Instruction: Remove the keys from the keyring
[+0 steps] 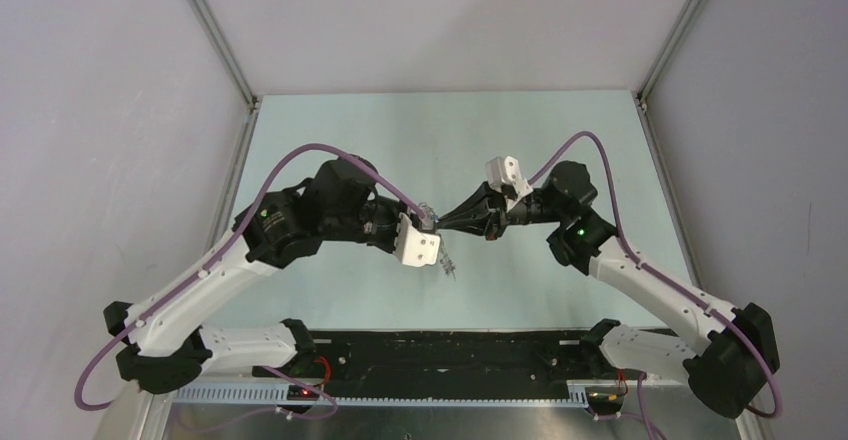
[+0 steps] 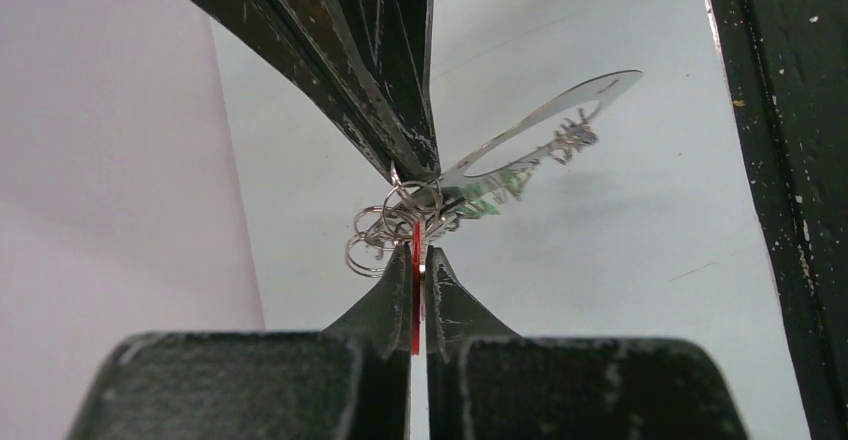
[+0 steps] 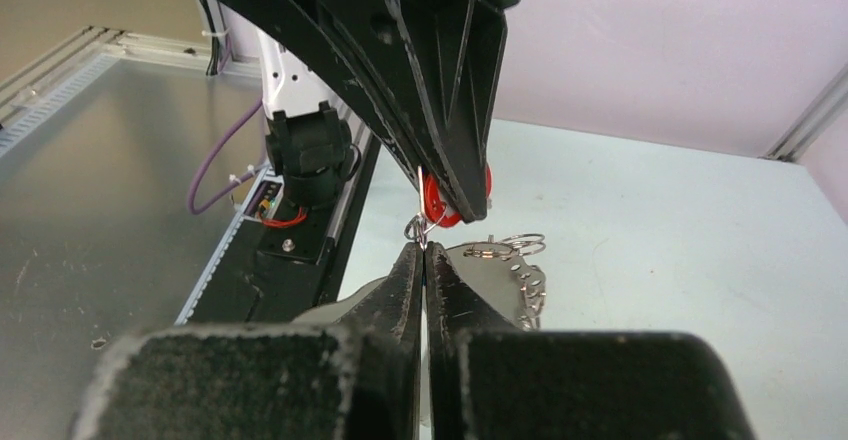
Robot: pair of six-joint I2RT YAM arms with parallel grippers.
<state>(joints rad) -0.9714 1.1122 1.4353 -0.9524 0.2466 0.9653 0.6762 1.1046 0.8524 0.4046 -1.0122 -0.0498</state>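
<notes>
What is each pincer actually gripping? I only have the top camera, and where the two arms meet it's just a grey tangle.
Observer: In the left wrist view, the left pincer is shut on a red-headed key, seen edge-on between its fingers.
Operator: And the right one?
Observer: The right pincer is pinched on a small silver ring right beside that red head.
Operator: Where's the keyring?
Observer: The keyring sticks out sideways, raised above the table, with a green-headed key hanging along it.
</notes>
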